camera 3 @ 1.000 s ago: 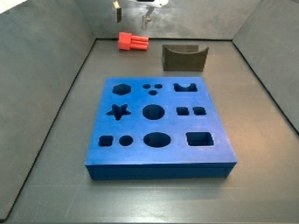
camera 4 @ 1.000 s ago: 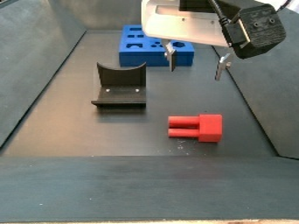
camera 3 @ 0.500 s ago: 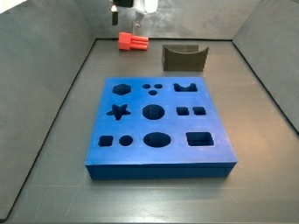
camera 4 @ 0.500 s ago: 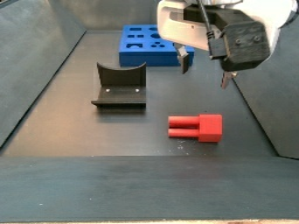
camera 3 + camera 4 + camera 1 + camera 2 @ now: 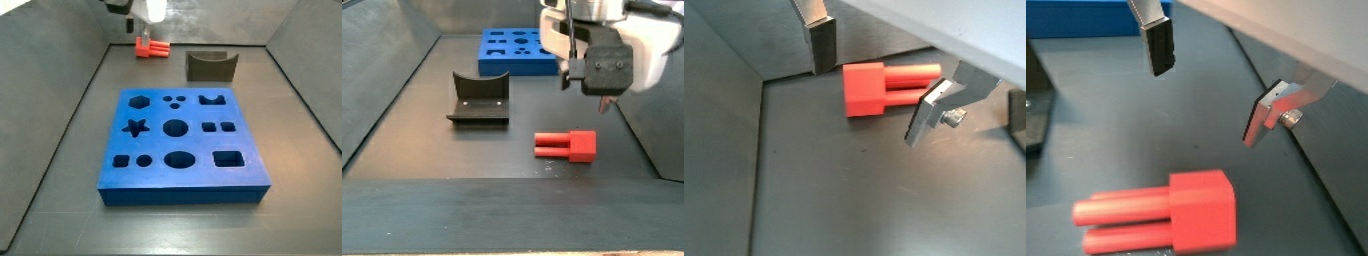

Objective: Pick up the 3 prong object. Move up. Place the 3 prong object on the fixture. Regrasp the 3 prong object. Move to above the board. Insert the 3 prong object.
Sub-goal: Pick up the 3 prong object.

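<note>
Gripper (image 5: 1213, 85): fingers spread apart, nothing between them; in both wrist views the two silver plates with dark pads stand well separated. In a side view the gripper (image 5: 596, 80) hangs above the floor, over and slightly behind the 3 prong object (image 5: 565, 145), not touching it. Change noted: against the pictures of a second and half a second ago, the gripper has travelled across toward the red piece and dropped lower, so it is now nearly over it; the piece itself has not shifted. Judged meaning: the approach for the first pick is almost done, with descent and closing yet to come. 3 prong object (image 5: 881, 86): bright red, lying on its side on the dark floor, blocky body at one end, round prongs at the other; in a wrist view it sits partly between the fingers' lines, close to one finger (image 5: 823, 45). In a side view it (image 5: 151, 46) lies near the back wall. Fixture (image 5: 478, 98): dark block with notched top, empty, standing apart from the red piece. Board (image 5: 181, 145): blue, with star, round, square and other cut-outs, all holes vacant, well apart from the gripper. Task status, judged: step one in hand, nothing yet lifted.
</note>
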